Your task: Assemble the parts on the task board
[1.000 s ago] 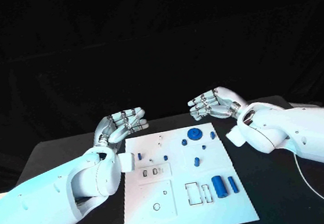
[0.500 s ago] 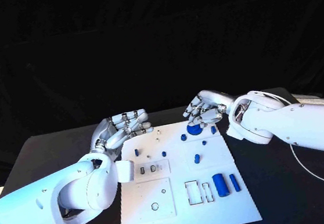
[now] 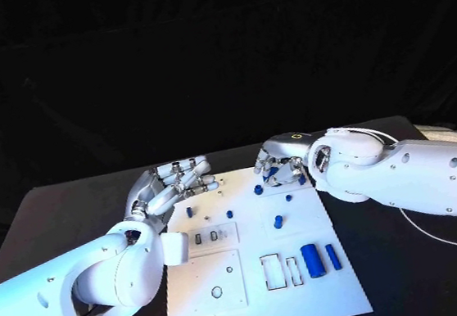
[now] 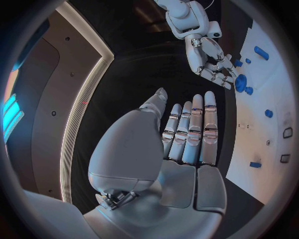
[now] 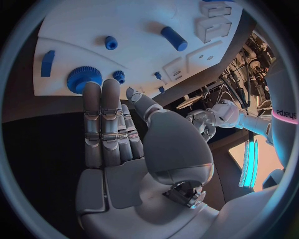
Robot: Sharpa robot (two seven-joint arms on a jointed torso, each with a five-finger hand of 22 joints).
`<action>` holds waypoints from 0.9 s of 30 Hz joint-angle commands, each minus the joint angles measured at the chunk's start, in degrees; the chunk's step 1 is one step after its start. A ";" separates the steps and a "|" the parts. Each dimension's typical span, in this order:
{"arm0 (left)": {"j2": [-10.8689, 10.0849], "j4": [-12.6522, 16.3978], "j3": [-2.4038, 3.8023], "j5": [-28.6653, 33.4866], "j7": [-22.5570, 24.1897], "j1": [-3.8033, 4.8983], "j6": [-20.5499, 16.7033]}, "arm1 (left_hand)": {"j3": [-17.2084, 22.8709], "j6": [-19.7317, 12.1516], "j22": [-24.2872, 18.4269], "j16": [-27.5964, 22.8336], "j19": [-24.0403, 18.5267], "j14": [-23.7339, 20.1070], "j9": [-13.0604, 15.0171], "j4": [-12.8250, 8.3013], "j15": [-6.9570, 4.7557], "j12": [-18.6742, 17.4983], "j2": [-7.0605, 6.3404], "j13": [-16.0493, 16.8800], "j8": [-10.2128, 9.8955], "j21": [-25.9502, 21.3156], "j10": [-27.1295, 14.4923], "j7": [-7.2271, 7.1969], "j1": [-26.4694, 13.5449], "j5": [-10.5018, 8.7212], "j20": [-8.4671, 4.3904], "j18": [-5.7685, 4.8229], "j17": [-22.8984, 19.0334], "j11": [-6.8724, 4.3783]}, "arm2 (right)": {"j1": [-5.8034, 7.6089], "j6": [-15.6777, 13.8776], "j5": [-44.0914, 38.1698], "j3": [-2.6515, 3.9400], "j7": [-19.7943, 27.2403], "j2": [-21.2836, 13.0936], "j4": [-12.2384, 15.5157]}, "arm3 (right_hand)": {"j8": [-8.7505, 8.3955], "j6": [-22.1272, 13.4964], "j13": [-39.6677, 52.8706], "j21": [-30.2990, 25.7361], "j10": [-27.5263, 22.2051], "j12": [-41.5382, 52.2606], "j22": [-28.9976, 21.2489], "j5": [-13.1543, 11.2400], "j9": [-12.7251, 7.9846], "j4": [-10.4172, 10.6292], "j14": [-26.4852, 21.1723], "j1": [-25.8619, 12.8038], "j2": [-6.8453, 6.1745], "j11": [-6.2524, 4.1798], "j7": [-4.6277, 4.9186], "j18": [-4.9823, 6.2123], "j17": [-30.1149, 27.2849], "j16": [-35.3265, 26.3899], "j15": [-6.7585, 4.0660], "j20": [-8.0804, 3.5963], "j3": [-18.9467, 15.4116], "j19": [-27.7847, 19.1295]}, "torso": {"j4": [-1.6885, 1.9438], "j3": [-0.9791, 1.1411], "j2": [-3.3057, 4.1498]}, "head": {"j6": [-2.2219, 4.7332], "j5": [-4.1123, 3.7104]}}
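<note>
Task board (image 3: 263, 285), a white plate, lay flat in the middle of the black counter (image 3: 59, 213), between the two arms. Blue parts sat on it: a toothed gear (image 5: 84, 77) at the far edge, small round pegs (image 3: 257, 189) near it, a short cylinder (image 3: 277, 221) at mid-board, and a larger cylinder (image 3: 311, 260) with a thinner pin (image 3: 332, 257) beside rectangular cut-outs nearer the robot. Right hand (image 3: 282, 167) hung over the board's far edge, fingers (image 5: 106, 119) straight and pressed side by side, their tips at the gear; contact could not be judged, and nothing was held. Left hand (image 3: 173, 183) sat just off the board's far left corner, above the counter, fingers (image 4: 193, 129) extended and close together, holding nothing.
</note>
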 commanded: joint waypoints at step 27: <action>-0.74 1.73 0.41 0.27 -0.41 0.50 1.60 | -0.26 0.04 -0.26 -0.72 0.32 0.12 -0.10 -0.83 0.44 -0.60 0.09 -0.04 -0.80 -0.42 -0.06 0.54 -0.91 -0.01 0.39 0.43 0.20 0.49 | 0.24 5.79 -8.72 -0.02 -3.30 2.51 -1.58 | -0.01 2.02 -0.04 7.39 0.28 -0.13 8.29 -1.43 0.23 2.19 0.45 0.01 -0.72 -0.13 -0.65 -0.62 3.28 5.24 -0.11 0.11 4.07 0.34 | 1.00 -0.78 2.36 | -0.07 -0.79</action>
